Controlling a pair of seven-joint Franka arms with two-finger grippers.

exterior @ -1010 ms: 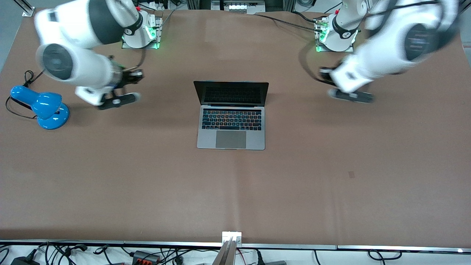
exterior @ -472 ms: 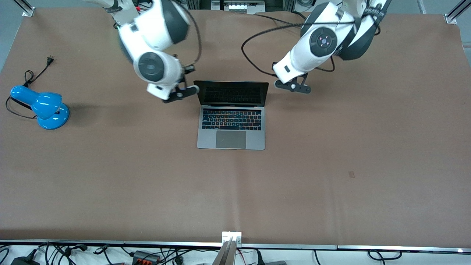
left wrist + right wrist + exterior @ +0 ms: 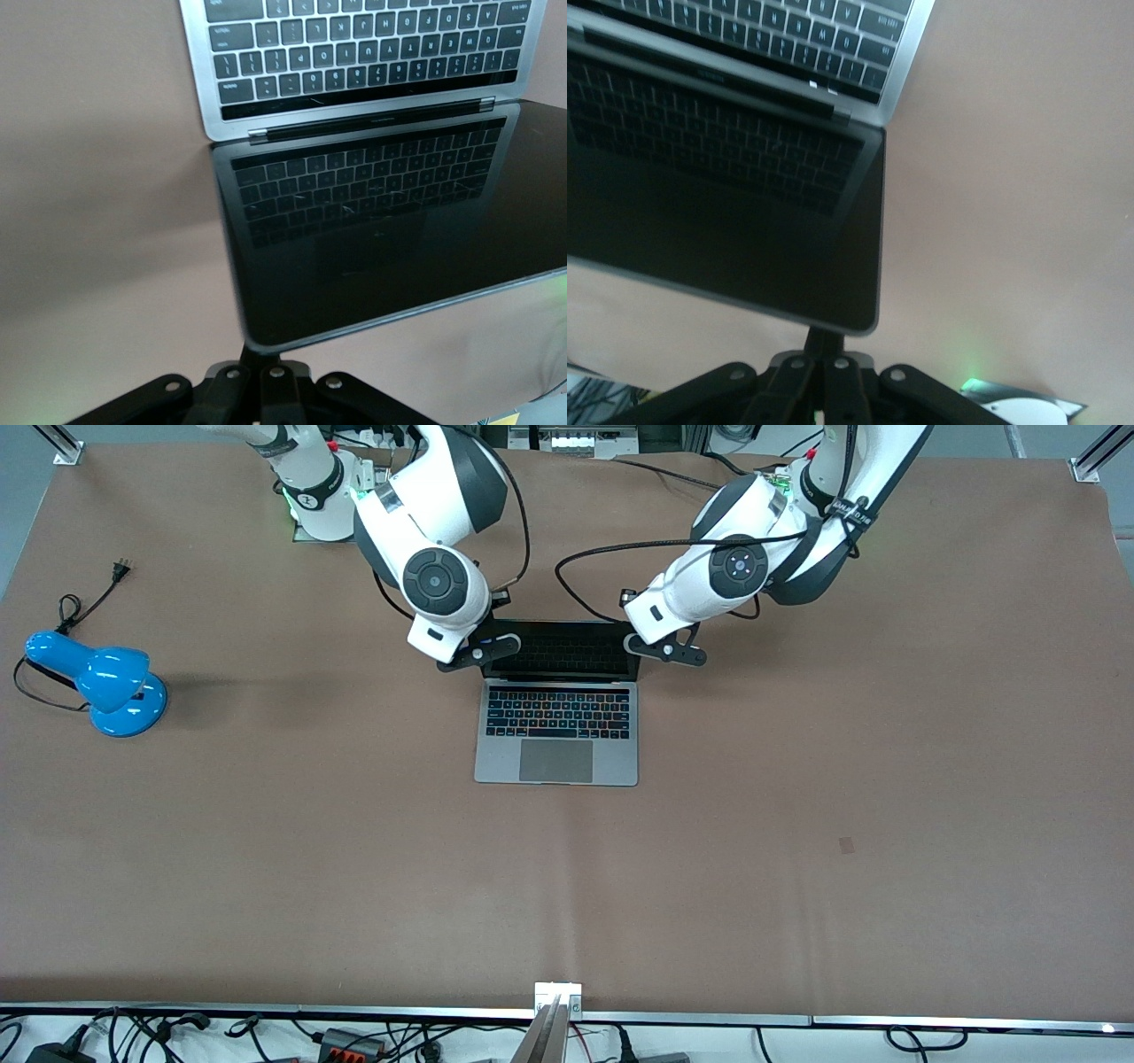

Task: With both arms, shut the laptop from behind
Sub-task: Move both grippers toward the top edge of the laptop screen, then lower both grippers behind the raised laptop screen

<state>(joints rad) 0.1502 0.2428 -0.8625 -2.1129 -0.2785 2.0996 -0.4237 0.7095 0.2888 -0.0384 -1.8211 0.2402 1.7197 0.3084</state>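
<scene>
The silver-grey laptop (image 3: 556, 731) lies open at the middle of the table, with its dark screen (image 3: 558, 648) upright and facing the front camera. My right gripper (image 3: 478, 651) is shut and empty, with its fingers together at the back of the lid's top corner toward the right arm's end. My left gripper (image 3: 664, 648) is shut and empty at the lid's other top corner. In the left wrist view the screen (image 3: 372, 221) hides the tips of my left gripper (image 3: 257, 354). In the right wrist view the screen (image 3: 726, 195) hides the tips of my right gripper (image 3: 824, 341).
A blue desk lamp (image 3: 97, 682) lies near the right arm's end of the table, with its black cord and plug (image 3: 89, 598) beside it. The brown table top (image 3: 567, 886) stretches toward the front camera. Both arm bases stand at the table's back edge.
Both arms have swung in from the table's two ends toward the laptop. Their shut grippers now sit at the lid's two top corners. The laptop has not moved.
</scene>
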